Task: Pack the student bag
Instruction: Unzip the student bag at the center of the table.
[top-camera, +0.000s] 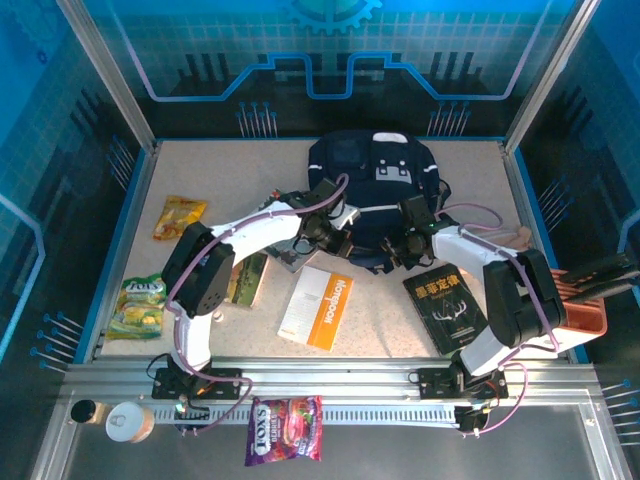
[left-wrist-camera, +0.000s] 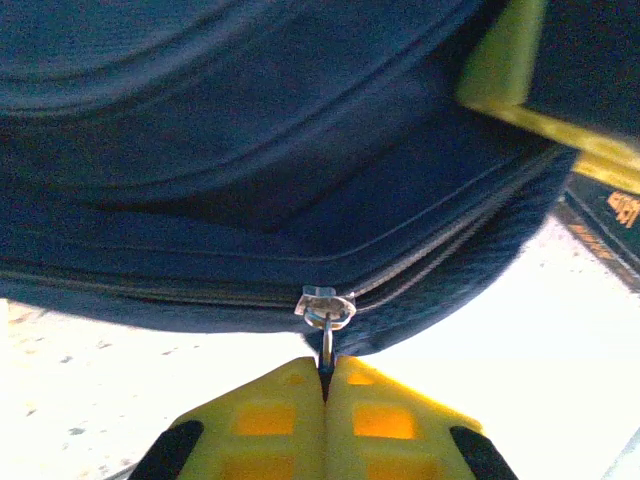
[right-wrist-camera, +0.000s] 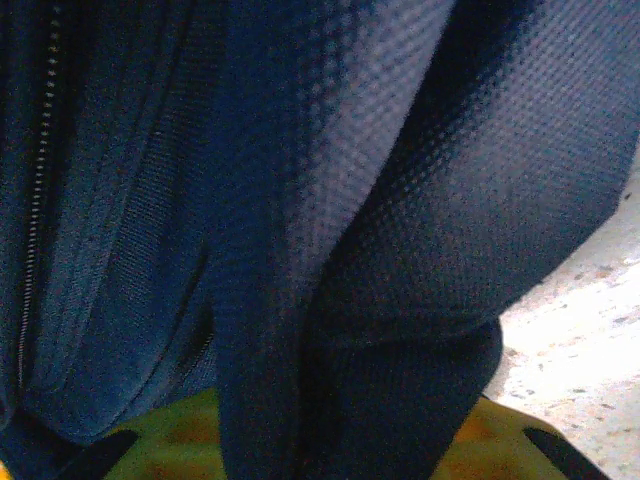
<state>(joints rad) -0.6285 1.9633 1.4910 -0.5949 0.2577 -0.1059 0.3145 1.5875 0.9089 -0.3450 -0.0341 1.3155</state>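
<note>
The student bag (top-camera: 370, 165), dark navy, lies at the back middle of the table. At the bag's near edge on the left, my left gripper (top-camera: 322, 238) is shut on its metal zipper pull (left-wrist-camera: 326, 308); the yellow fingers (left-wrist-camera: 270, 420) press together around the pull's tab. My right gripper (top-camera: 405, 240) is at the bag's near edge on the right. A thick fold of the navy fabric (right-wrist-camera: 400, 200) runs down between its yellow fingers (right-wrist-camera: 520, 440), which grip that fold. One yellow finger of the right gripper (left-wrist-camera: 500, 70) shows beyond the bag in the left wrist view.
An orange-and-white book (top-camera: 316, 307) and a black book (top-camera: 450, 305) lie near the front. Snack packs (top-camera: 140, 305) (top-camera: 178, 216) sit at the left, and a green book (top-camera: 245, 280) lies under the left arm. An orange tray (top-camera: 580, 310) stands at the right edge. A candy bag (top-camera: 285, 430) and a can (top-camera: 128, 420) rest by the rail.
</note>
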